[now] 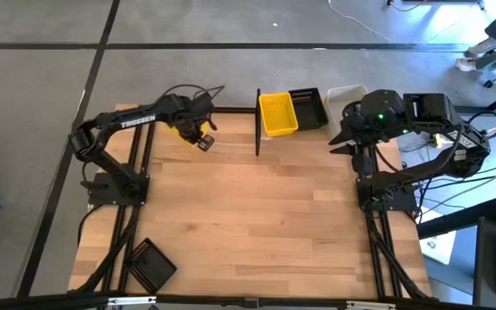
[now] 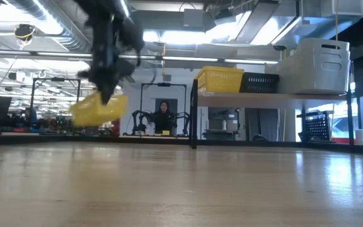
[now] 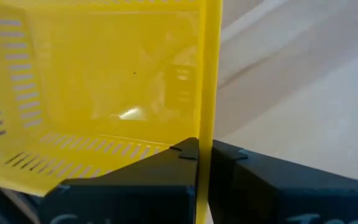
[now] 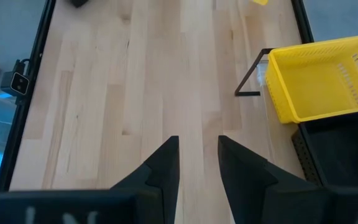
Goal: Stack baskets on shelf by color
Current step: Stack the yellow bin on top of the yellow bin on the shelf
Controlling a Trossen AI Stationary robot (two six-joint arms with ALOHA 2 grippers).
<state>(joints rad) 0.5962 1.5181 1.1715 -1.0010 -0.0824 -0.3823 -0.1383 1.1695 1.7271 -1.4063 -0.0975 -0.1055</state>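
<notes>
My left gripper (image 1: 201, 136) is at the table's far left, shut on a yellow basket (image 2: 98, 108) that hangs tilted, clear of the tabletop. The shelf (image 2: 270, 94) stands at the far middle to right. On it sit a second yellow basket (image 1: 278, 114), a black slatted basket (image 1: 308, 108) and a whitish translucent basket (image 1: 344, 99), side by side. My right gripper (image 4: 197, 155) waits open high above the table's right side, near the shelf's right end, and holds nothing. My left gripper pinches one side wall of the yellow basket at its rim (image 3: 205, 124), with one finger inside the basket and one outside. The fingers come from above, pointing steeply down. The basket hangs below them, tilted and lifted clear of the table.
Another black slatted basket (image 1: 151, 264) lies at the table's near left corner. The shelf's black upright post (image 1: 257, 120) stands between the held basket and the shelved ones. Bare wood tabletop (image 1: 257, 215) spreads across the middle.
</notes>
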